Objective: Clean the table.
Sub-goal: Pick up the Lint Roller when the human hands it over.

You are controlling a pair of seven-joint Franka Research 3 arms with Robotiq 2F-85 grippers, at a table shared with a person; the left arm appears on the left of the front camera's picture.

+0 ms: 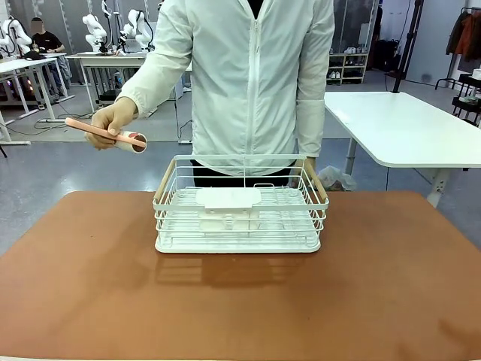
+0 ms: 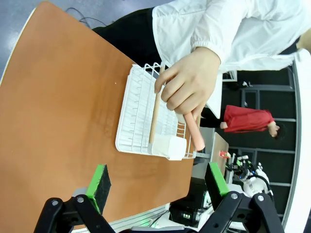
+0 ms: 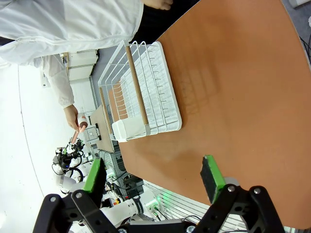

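Pink roller (image 1: 131, 141) held beside the rack (image 1: 240, 218)

The brown table (image 1: 240, 301) holds 1 white rack at its far middle. A person's hand (image 1: 111, 120) is clamped on the roller. The left gripper (image 2: 158, 183) and right gripper (image 3: 153, 177) have fingers wide apart.

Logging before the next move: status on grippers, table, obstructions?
Left gripper open, empty; right gripper open, empty. Table carries white wire rack, far centre. Person's hand holds pink-handled tool up, left of rack.
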